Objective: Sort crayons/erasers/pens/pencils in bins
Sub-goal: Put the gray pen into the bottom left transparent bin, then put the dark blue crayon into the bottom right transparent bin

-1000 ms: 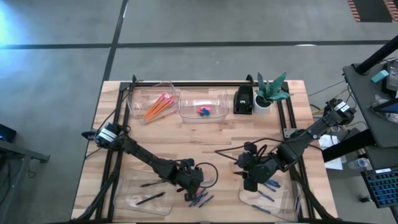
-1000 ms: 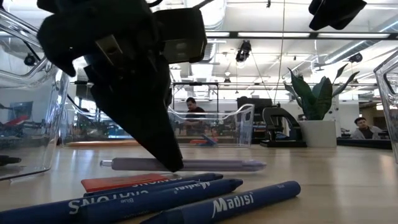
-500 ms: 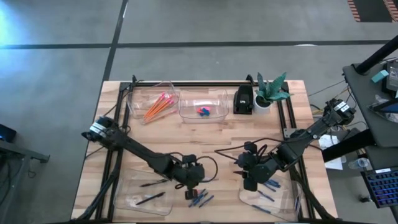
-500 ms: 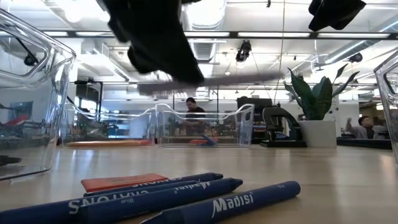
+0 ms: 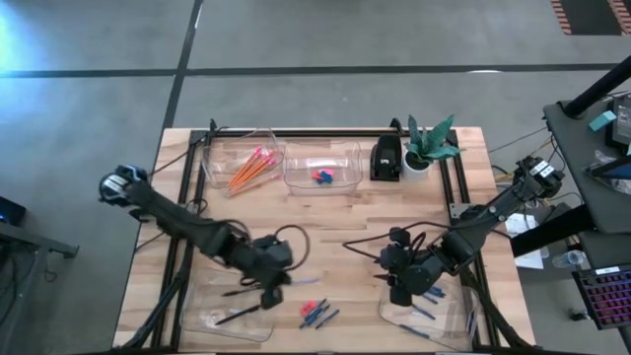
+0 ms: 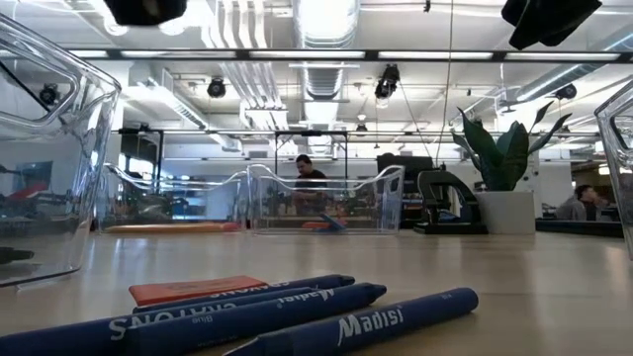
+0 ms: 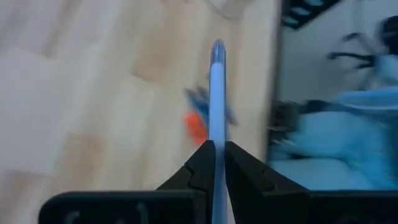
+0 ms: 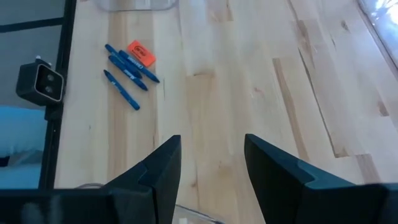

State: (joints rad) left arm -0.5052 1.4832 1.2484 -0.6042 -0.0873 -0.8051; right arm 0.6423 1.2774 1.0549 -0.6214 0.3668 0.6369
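Observation:
My left gripper [image 7: 216, 144] is shut on a slim pale pen [image 7: 216, 87] and hangs above the near-left bin's right edge [image 5: 268, 314]; two dark pens [image 5: 237, 316] lie in that bin. Several blue crayons [image 8: 127, 68] and a red eraser [image 8: 141, 53] lie flat on the table to its right. My right gripper [image 8: 211, 143] stands open and holds nothing, above the near-right bin [image 5: 439, 318], which has crayons in it. Orange pencils [image 5: 246, 168] fill the far-left bin; erasers [image 5: 320, 177] lie in the far-middle bin. My left gripper pinches the pen between its two fingers, at a place partway along the shaft [image 7: 216, 134]. The pen runs along the fingers and sticks out forward past their ends. It is lifted clear of the table and slants downward with the gripper.
A small black box [image 5: 386, 158] and a potted plant [image 5: 429, 143] stand at the far right. The low camera [image 8: 40, 82] sits at the near edge by the loose crayons. Bare wood lies between the two arms.
My left gripper, shut on the pen, has risen from the table beside the loose crayons and gone toward the table's left, ending above the near-left bin's edge. The pen, which lay flat behind the crayons, is now lifted clear. The crayons and eraser stayed put.

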